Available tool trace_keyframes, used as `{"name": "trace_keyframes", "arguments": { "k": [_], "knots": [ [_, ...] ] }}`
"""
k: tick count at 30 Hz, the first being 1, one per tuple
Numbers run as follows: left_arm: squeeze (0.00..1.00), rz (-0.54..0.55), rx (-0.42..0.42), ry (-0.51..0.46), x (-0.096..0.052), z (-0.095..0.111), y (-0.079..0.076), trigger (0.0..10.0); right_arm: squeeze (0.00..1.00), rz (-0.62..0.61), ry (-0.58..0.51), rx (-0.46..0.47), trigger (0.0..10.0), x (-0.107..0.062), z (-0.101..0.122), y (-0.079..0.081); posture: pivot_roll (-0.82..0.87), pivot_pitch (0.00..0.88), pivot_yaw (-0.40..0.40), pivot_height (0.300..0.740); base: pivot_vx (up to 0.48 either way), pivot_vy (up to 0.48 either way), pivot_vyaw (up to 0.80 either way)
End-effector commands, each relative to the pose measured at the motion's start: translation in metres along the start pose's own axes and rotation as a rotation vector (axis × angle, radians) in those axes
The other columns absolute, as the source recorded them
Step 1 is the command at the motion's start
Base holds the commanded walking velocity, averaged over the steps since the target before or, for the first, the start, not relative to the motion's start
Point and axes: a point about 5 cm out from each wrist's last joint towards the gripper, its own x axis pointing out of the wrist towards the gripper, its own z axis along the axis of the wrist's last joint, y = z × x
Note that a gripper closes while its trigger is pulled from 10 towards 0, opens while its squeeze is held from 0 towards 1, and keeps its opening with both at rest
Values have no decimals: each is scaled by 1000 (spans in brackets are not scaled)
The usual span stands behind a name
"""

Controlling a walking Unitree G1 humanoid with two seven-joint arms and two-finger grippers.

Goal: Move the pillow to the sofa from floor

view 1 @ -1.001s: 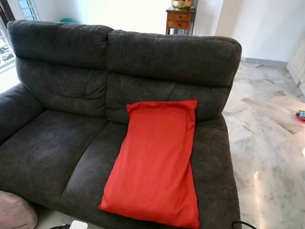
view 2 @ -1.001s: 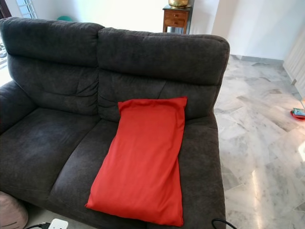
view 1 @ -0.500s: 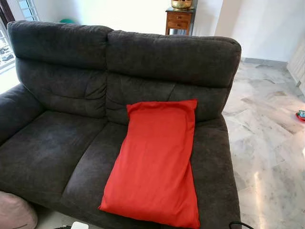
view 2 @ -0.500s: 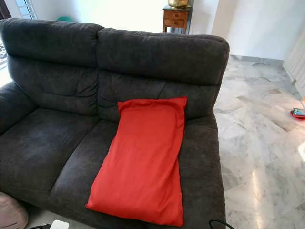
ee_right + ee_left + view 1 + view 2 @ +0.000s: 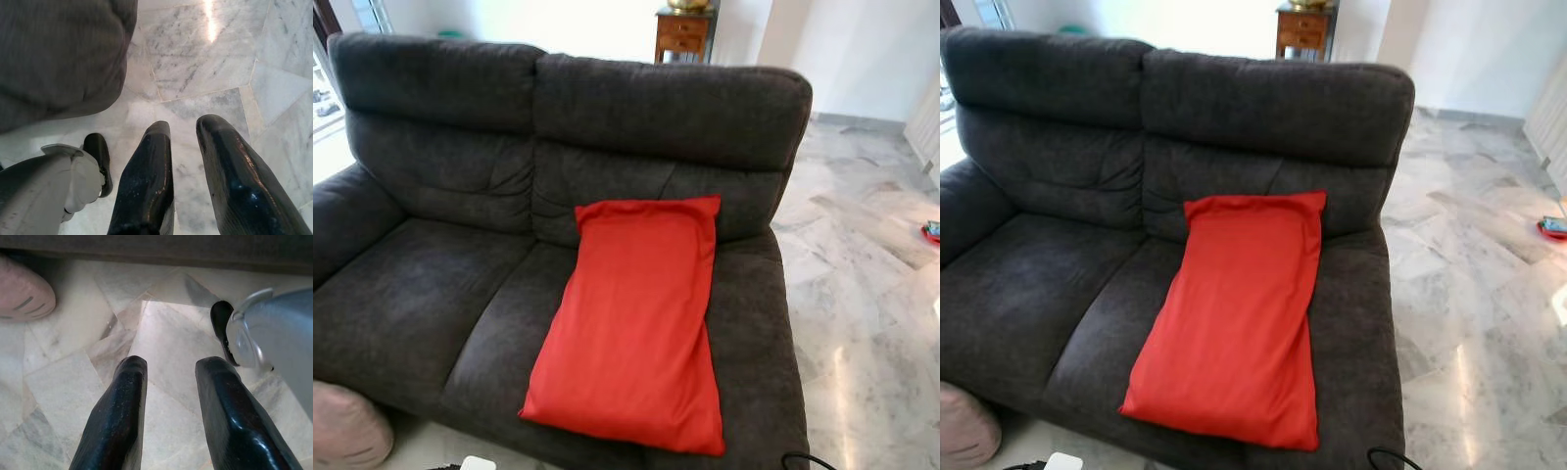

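A red pillow (image 5: 633, 323) lies lengthwise on the right seat of the dark grey sofa (image 5: 431, 274), its top edge leaning against the backrest. My left gripper (image 5: 168, 377) hangs low over the marble floor in front of the sofa, open and holding nothing. My right gripper (image 5: 183, 134) also hangs above the floor beside the sofa's front corner (image 5: 58, 58), open and empty. Each wrist view also shows one of my silver legs with its black foot (image 5: 222, 333).
A pale pink cushion (image 5: 347, 426) lies on the floor at the sofa's left front corner. A wooden side table (image 5: 683, 29) stands behind the sofa. Open marble floor (image 5: 871, 294) stretches to the right, with a small red object (image 5: 931, 231) on it.
The whole picture has shifted slightly, so my head camera moved a little. The pillow lies in the same spot on the sofa.
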Motion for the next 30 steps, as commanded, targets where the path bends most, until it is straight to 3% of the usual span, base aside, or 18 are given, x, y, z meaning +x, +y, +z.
{"name": "trace_keyframes", "arguments": {
  "k": [1, 5, 30],
  "knots": [
    [0, 1, 2, 21, -1, -5, 2, 10000, 0, 13, 5, 0, 10000, 0, -1, 3, -53, 19, -12, 740, -315, 0, 0],
    [0, 2, 0, 20, -1, -5, 3, 10000, 0, 16, 6, 2, 10000, 0, -1, 4, -51, 22, -15, 740, -312, 0, 0],
    [0, -14, 28, -11, 1, 5, -2, 10000, 0, 81, 8, -24, 10000, 0, 1, 14, -49, 45, -23, 740, 0, 0, 0]
  ]
}}
